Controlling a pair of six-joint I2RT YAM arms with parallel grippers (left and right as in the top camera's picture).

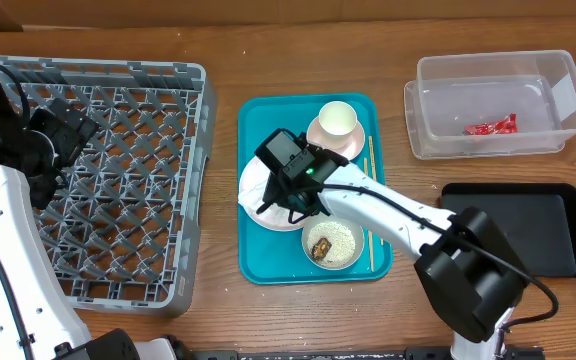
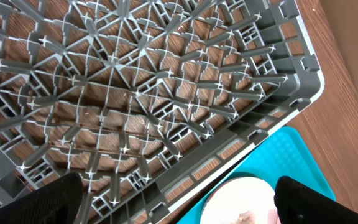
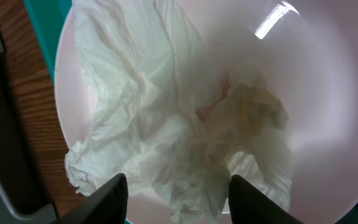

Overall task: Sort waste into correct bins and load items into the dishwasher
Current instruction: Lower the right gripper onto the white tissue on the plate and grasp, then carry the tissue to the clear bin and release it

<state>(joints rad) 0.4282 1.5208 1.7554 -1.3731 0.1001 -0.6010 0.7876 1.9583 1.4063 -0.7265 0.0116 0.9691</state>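
Note:
My right gripper is open just above the crumpled white tissue paper, which lies on the round pale plate. Overhead, this gripper covers most of the plate on the teal tray. A white cup stands in a pink bowl at the tray's back. A grey-white bowl holds rice and a brown lump. The snack wrapper lies in the clear tub. The black tray is at the right. My left gripper is open over the grey dish rack, also seen overhead.
A pair of thin chopsticks lies along the teal tray's right side. The left wrist view shows the rack's corner next to the teal tray and the plate's edge. Bare wooden table lies between the trays.

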